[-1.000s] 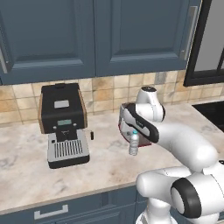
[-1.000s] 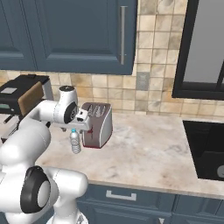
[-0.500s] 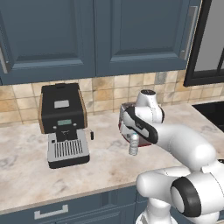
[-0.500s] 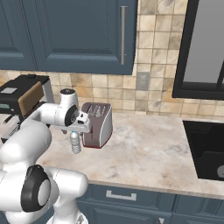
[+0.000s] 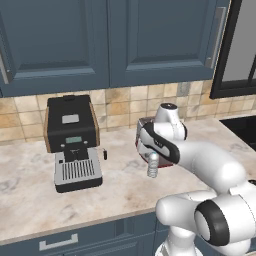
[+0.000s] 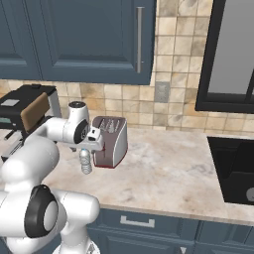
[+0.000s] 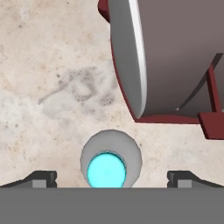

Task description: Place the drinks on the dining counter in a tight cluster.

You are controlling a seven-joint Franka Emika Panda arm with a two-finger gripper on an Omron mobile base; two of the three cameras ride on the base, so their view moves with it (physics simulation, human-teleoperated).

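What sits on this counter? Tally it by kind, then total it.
Coffee machine: 1
Toaster: 1
Bottle, clear with a blue cap, under the open gripper: 1
Total: 3

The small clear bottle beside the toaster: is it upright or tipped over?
Upright. The small clear bottle shows its blue cap from straight above; it stands vertical on the counter.

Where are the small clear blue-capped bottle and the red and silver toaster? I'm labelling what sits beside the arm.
small clear blue-capped bottle (image 7: 106, 169): hand view, on its blue cap.
red and silver toaster (image 6: 111, 141): right base view, on its side panel.
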